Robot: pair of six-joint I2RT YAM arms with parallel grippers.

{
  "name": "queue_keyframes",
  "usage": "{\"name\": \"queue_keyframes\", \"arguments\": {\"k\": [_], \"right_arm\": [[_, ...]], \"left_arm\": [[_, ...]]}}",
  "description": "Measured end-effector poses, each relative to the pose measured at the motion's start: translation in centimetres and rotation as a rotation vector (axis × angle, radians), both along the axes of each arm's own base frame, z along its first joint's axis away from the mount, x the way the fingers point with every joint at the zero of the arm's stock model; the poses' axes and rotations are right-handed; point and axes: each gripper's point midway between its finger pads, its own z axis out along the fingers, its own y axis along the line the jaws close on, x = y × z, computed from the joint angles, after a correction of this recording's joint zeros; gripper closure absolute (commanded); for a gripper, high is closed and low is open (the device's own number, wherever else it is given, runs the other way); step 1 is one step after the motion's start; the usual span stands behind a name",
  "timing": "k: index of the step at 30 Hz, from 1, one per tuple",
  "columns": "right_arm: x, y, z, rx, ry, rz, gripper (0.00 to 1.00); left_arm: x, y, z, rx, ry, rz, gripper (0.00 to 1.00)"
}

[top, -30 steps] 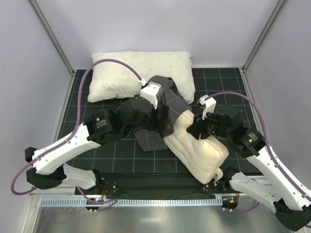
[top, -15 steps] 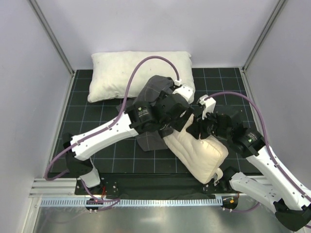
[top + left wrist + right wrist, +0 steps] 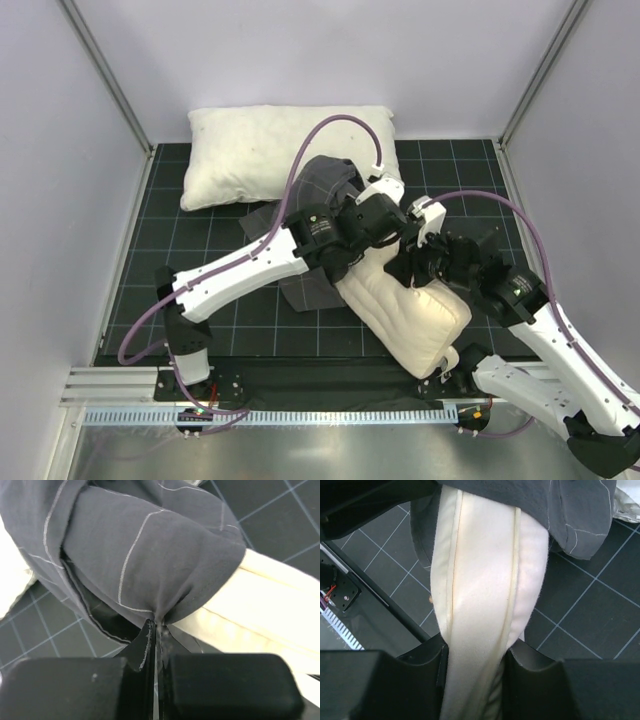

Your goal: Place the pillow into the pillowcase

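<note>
The cream pillow (image 3: 415,315) lies bunched at the front right of the mat, reaching over its front edge, its far end tucked under the dark grey grid-patterned pillowcase (image 3: 322,182). My left arm reaches across the case. The left gripper (image 3: 392,228) is shut on a pinch of pillowcase (image 3: 150,555) fabric at the edge where the pillow (image 3: 270,595) comes out; the left gripper (image 3: 156,630) has cloth squeezed between its pads. My right gripper (image 3: 408,268) is shut on the pillow's upper side. In the right wrist view the right gripper (image 3: 475,665) clamps a thick cream fold of the pillow (image 3: 480,570), with the pillowcase (image 3: 570,510) draped just beyond.
A larger plain white pillow (image 3: 270,145) lies along the back of the black gridded mat (image 3: 200,290), touching the pillowcase. Metal posts and grey walls close in the sides. A toothed rail (image 3: 300,415) runs along the near edge by the arm bases.
My left arm has swung right across the pillowcase and its gripper has gone from open to shut on the fabric by the pillow. The right arm and pillow have stayed put.
</note>
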Motion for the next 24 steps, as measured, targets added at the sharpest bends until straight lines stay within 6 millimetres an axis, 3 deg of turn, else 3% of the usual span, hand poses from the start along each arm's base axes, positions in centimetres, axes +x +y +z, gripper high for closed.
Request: {"name": "queue_keyframes", "arguments": {"k": [9,15,19,24], "right_arm": [[-0.6,-1.3,1.0,-0.003,-0.06,-0.02,0.96],[-1.3,-1.7,2.1,0.04,-0.124,-0.018,0.96],[-0.3,-1.0,1.6,0.069,-0.154,-0.02,0.96],[0.5,-0.5,1.8,0.091,-0.18,-0.032,0.96]], "left_arm": [[-2.7,-3.3,1.5,-0.197,0.154,-0.153,1.0],[-6.9,-4.8,5.3,-0.454,0.274,-0.301,1.0],[-10.1,-6.4,7.8,-0.59,0.355,-0.422,1.0],[-10.7,-7.2,5.2,-0.58,0.416,-0.428,1.0]]}}
